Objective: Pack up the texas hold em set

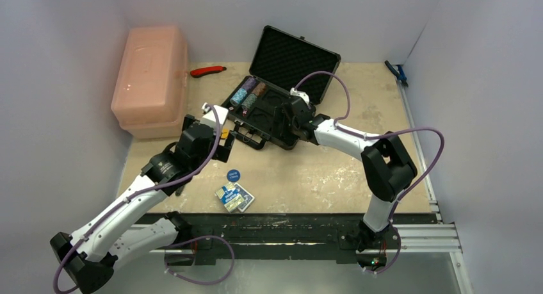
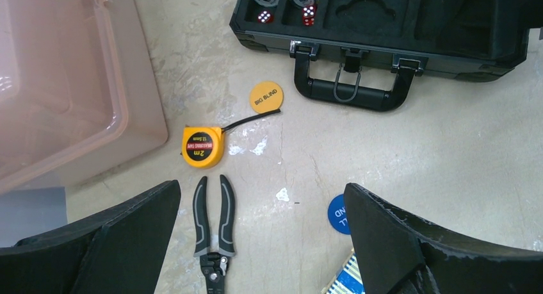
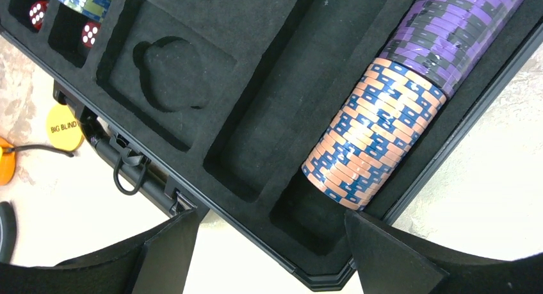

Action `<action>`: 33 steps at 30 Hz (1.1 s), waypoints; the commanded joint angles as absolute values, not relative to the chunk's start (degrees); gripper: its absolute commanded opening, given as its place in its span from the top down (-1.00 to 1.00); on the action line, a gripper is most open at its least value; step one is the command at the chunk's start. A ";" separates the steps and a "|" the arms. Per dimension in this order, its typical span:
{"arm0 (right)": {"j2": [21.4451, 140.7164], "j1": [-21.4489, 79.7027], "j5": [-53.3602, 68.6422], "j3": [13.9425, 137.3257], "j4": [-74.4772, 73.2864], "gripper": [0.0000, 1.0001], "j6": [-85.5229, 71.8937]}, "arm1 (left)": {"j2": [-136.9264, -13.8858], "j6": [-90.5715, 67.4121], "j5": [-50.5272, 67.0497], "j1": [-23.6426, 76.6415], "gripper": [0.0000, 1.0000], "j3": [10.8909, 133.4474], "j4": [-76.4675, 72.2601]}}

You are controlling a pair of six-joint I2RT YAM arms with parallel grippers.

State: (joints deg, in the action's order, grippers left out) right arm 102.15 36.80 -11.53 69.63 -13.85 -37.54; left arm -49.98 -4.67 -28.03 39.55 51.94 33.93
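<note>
Right claw (image 3: 270, 220), jaws apart and empty, hangs over the open case (image 1: 291, 57) at centre frame, where chip stacks (image 3: 378, 127) sit snug in foam slots. Left claw (image 2: 261, 191), spread wide and empty, hovers over the tabletop (image 1: 333, 179), probably to fetch the yellow tape measure lying below.

Yellow disc (image 2: 266, 97), on table: black txt "BIG BLIND". In right wrist view the same disc reads "BIG BLIND" in full.

Tape measure (image 2: 202, 147), label on yellow body: "2m", plus smaller line approx. "MEASURING TAPE".

Blue disc (image 2: 339, 214): white lettering, only fragments in view, not legible.

Card deck (image 1: 234, 197): print too small to read.
</note>
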 commanded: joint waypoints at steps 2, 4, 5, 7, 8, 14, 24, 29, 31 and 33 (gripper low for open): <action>100.20 33.75 -15.61 71.90 -10.73 -0.85 -31.13 | -51.33 -3.43 -26.72 39.82 -1.00 53.75 33.27; 98.84 33.81 -14.51 71.94 -10.87 -0.86 -30.31 | -51.78 -3.51 -26.43 39.83 -1.00 54.00 33.54; 98.21 33.80 -13.98 71.92 -11.00 -0.87 -30.14 | -52.15 -3.49 -26.30 39.83 -1.00 53.97 33.59; 96.65 33.75 -13.16 71.90 -11.42 -0.88 -29.60 | -53.16 -3.74 -26.39 39.81 -1.00 54.53 34.30; 96.03 33.75 -12.92 71.96 -11.70 -0.89 -29.46 | -53.70 -4.20 -26.46 39.77 -1.00 54.95 35.14; 91.25 33.80 -13.62 70.97 -13.46 -0.94 -28.68 | -56.71 -5.08 -18.71 36.87 -1.00 56.48 35.37; 79.03 33.71 -18.35 61.92 -13.27 -0.98 -26.82 | -63.26 -5.43 -10.34 29.90 -1.00 59.96 34.87; 73.01 33.59 -20.54 57.69 -12.56 -0.98 -26.89 | -69.09 -5.63 -7.27 23.61 -1.00 64.54 36.29; 72.26 33.60 -21.07 57.13 -12.56 -0.97 -26.68 | -70.93 -5.27 -6.92 21.97 -1.00 65.34 35.67; 71.63 33.50 -21.70 56.52 -12.68 -0.98 -26.63 | -73.01 -4.90 -9.35 20.56 -1.00 66.32 34.99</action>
State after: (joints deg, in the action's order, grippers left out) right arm 73.71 33.47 -18.68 57.49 -14.04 -27.73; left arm -70.37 -5.17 -9.10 23.07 63.02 36.62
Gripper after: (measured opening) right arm 0.987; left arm 0.998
